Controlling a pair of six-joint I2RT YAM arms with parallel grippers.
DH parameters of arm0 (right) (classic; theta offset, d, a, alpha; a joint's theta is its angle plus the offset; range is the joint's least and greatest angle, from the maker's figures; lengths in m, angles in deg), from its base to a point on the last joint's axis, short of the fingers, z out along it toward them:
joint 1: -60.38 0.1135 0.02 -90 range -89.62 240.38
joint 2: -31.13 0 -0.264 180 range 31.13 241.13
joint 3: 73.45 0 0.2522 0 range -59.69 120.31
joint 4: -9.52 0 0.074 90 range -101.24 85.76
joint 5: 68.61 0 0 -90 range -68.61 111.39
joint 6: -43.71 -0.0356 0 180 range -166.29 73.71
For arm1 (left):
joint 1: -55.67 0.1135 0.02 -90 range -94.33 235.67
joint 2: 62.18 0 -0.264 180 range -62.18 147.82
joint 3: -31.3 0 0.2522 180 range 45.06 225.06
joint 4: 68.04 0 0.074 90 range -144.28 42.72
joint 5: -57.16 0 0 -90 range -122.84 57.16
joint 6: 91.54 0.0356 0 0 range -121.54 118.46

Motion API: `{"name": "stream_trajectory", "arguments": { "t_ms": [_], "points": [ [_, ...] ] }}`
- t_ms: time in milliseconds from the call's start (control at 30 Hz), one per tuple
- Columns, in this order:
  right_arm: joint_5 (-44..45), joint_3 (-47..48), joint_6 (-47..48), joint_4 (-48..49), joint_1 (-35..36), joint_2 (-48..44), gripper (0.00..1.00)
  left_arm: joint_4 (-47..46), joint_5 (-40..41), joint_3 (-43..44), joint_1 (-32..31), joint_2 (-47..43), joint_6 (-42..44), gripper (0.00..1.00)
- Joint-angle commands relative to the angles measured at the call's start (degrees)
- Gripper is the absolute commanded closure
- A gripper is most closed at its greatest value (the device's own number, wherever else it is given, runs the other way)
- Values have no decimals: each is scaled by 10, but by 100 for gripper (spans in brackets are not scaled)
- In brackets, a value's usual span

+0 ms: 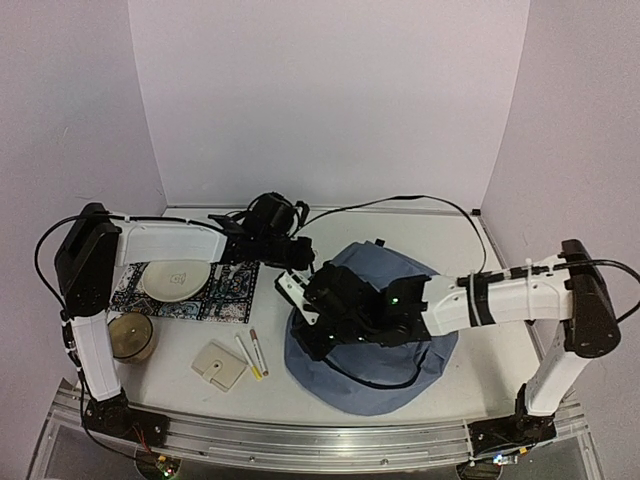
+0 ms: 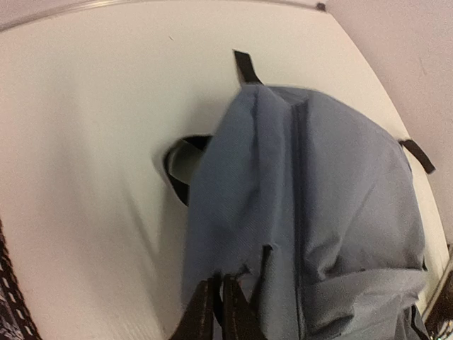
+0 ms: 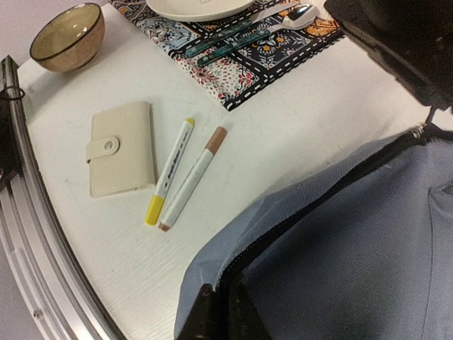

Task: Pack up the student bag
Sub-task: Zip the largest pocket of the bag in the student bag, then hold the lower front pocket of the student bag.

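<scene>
Fabric of the student bag (image 1: 340,385) is right at the tips of both my pincers. The fingers of my left pincer (image 2: 219,287) stand almost together, with only a thin dark slit between them. The blue-grey edge of the bag reaches them, but I cannot tell if the cloth is pinched or only touched. From this pincer the bag spreads ahead and to the right. A black strap loop (image 2: 180,166) curls out from under it, ahead and a little to the left.

My right pincer (image 3: 221,294) is also nearly closed. Its tips sit at the dark zipper line (image 3: 333,184), which runs away from them ahead and to the right. Here too I cannot tell if it really holds the fabric.

Ahead and left of my right pincer, two markers lie side by side on the white table (image 3: 297,106), one with a yellow cap (image 3: 170,170) and one with a brown cap (image 3: 192,180). Just beyond them to the left is a cream wallet (image 3: 122,149). Farther ahead I see a brown bowl (image 3: 69,35), and a patterned placemat (image 3: 241,67) which carries a plate (image 3: 198,7) and cutlery (image 3: 233,39).
</scene>
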Motion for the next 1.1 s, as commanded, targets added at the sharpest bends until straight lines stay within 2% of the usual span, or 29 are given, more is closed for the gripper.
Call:
{"name": "stream_trajectory", "arguments": {
  "t_ms": [0,100,167,267,400,567,833,1067],
  "points": [
    [-38,76,11,-10,-13,43,77,-56,73,33,36,-13,38,84],
    [-42,78,0,-11,-29,33,57,-58,74,23,36,-33,46,76],
    [-41,61,-10,-14,-40,13,50,-61,82,12,36,-50,47,71],
    [-29,8,-36,-23,-64,-39,45,-62,83,-6,36,-72,41,63],
    [-8,-72,-69,-42,-98,-132,35,-62,65,-38,27,-99,15,43],
    [8,-165,-124,-87,-163,-233,29,-55,71,-73,-21,-126,1,23],
    [-44,-278,-207,-106,-285,-331,28,-37,89,-82,-123,-122,0,20],
    [-76,-333,-270,-72,-325,-347,35,-33,108,-134,-171,-107,-5,23]
  ]
}}
